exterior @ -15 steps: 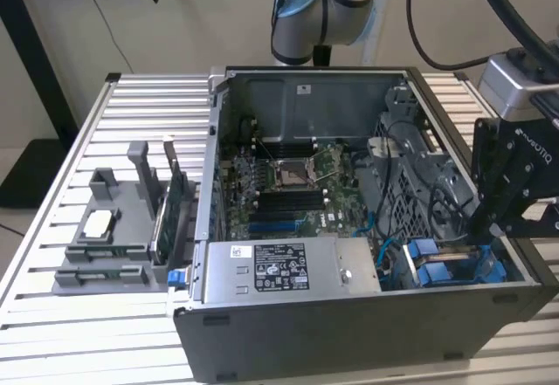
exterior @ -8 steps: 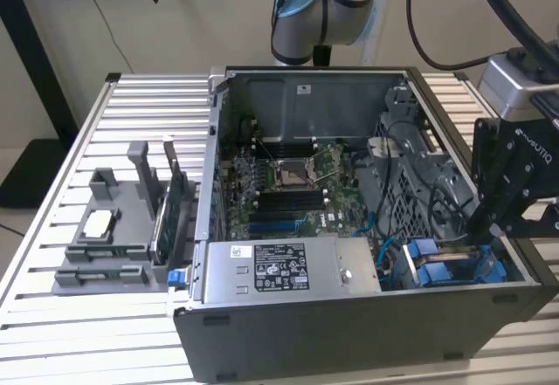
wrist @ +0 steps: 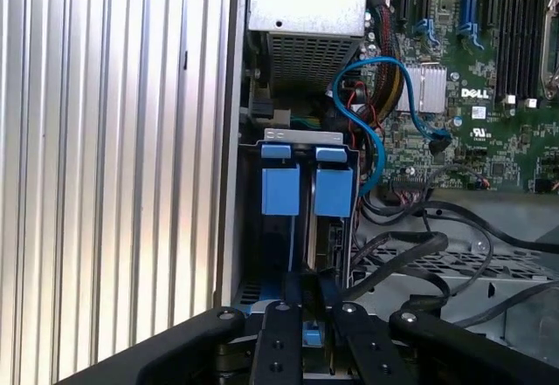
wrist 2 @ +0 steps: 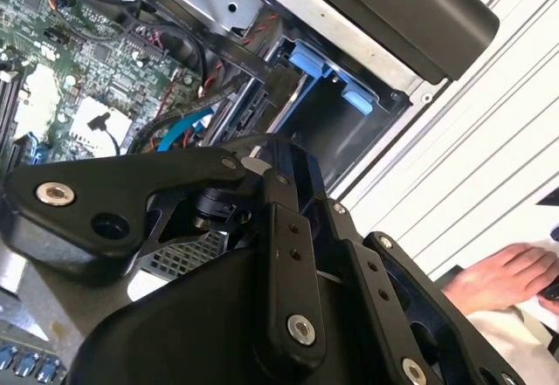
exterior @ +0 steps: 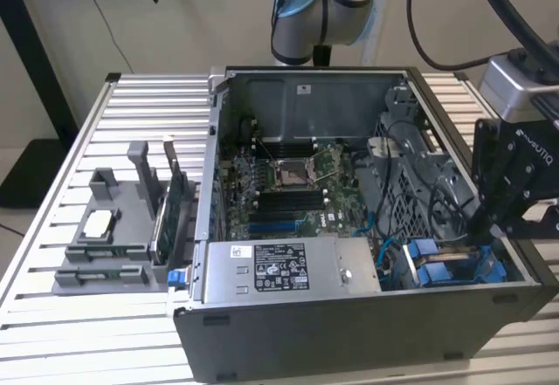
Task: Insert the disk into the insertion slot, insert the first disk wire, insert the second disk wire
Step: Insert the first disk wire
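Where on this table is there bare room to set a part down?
Bare table slats lie beyond the grey fixture, on the exterior view's left of the computer case, and along the near edge before that fixture. Crowded: the case's drive corner, holding the gripper, blue carriers and cables.

In the first wrist view the tool [wrist: 310, 289] is cut off by the picture's edge. The two blue carriers [wrist: 279, 189] in the drive bay [wrist: 297, 134] show just tabs and thin edges, and the drives inside are hidden. In the exterior view the robot arm [exterior: 327, 5] is cut off at the top, and the tool's lower end is lost in the dark bay. In the second wrist view a person's hand [wrist 2: 500, 276] is cut by the picture's edge, and the tool's black body covers much of the computer case [wrist 2: 393, 1].
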Controlling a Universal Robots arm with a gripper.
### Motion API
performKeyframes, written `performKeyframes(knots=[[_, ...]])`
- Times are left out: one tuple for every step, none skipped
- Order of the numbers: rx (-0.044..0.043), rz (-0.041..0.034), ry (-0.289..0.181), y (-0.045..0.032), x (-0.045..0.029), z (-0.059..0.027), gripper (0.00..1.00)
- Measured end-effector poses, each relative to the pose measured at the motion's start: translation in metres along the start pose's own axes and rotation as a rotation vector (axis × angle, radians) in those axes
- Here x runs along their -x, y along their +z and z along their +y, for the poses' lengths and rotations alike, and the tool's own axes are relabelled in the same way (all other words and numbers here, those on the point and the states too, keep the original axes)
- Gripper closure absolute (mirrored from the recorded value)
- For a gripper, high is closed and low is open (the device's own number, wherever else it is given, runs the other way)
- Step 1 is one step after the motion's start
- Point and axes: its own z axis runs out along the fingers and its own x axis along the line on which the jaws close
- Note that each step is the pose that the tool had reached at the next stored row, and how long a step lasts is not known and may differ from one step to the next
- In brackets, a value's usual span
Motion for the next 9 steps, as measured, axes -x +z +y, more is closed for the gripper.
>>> performKeyframes(knots=[[0.0000,0.0001,0.000,0.0000,-0.0005,0.0000,0.81],[0.0000,0.0000,0.000,0.0002,-0.0007,0.0001,0.81],[0.0000,-0.0004,0.000,0.0004,-0.0008,0.0001,0.81],[-0.0001,-0.0030,0.000,0.0006,-0.0009,0.0002,0.81],[-0.0003,-0.0073,0.000,0.0009,-0.0009,0.0003,0.81],[-0.0005,-0.0138,-0.001,0.0011,-0.0009,0.0003,0.81],[-0.0007,-0.0198,-0.001,0.0014,-0.0009,0.0003,0.81],[-0.0010,-0.0253,-0.001,0.0016,-0.0009,0.0003,0.81],[-0.0012,-0.0324,-0.001,0.0017,-0.0009,0.0003,0.81]])
